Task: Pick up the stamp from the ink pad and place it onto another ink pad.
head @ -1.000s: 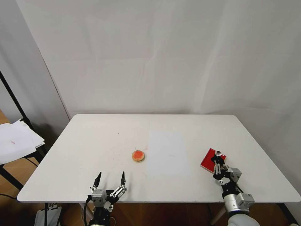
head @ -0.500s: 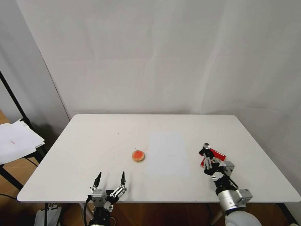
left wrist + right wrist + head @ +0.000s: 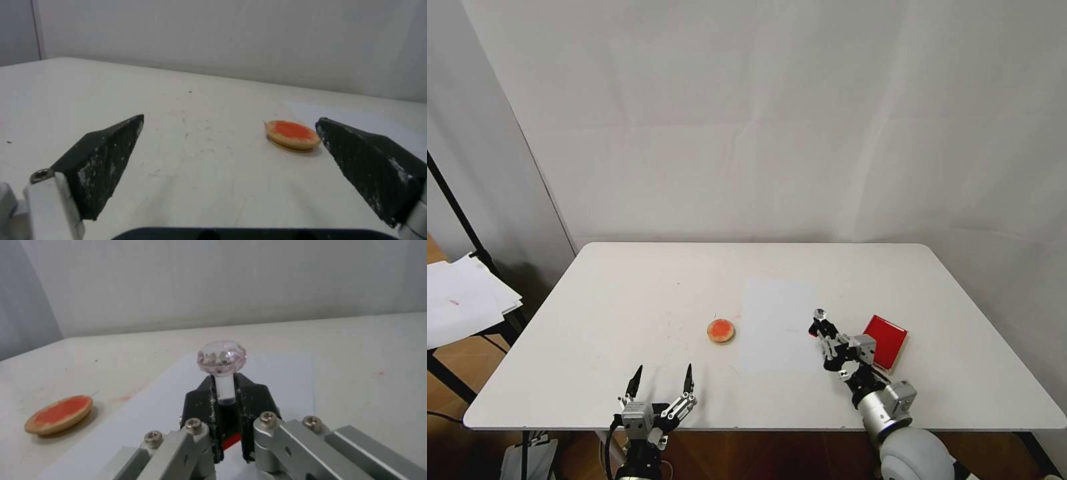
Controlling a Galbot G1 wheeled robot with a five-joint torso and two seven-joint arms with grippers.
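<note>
One stamp, two ink pads, two grippers on a white worktop (image 3: pixel 627 293).
Right gripper (image 3: pixel 822 331), left of the flat square red ink pad (image 3: pixel 887 341), pinches the faceted clear-knobbed stamp (image 3: pixel 221 355); round tan-rimmed pad (image 3: pixel 721 331) farther left; left gripper (image 3: pixel 662 382) fingers spread.

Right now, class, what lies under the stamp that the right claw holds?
Under the stamp, shut in the right claw, lies a pale paper sheet on the table. The claw's fingers cover the stamp's base.

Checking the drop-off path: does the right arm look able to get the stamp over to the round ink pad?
Probably yes: the right end effector grips the stamp, and the white paper sheet separates it from the round ink pad.
</note>
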